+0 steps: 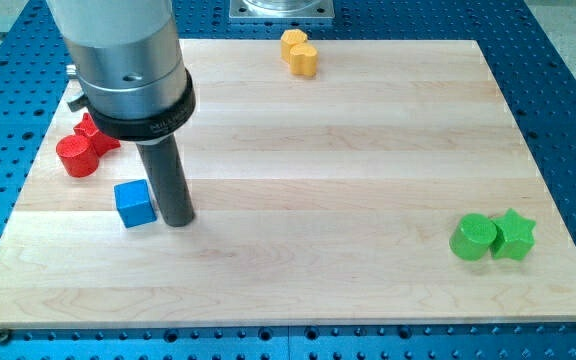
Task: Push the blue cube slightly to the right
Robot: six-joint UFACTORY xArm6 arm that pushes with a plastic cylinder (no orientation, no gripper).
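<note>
The blue cube (135,203) sits on the wooden board (318,180) at the view's left, below the middle. My tip (177,222) rests on the board just to the cube's right, very close to its right face or touching it. The dark rod rises from there to the large grey arm housing (128,60) at the view's top left.
A red cylinder (76,156) and a red star-like block (96,133), partly hidden by the arm, lie up-left of the cube. A yellow block pair (299,52) sits at the top edge. A green cylinder (474,238) and green star (514,235) lie at the lower right.
</note>
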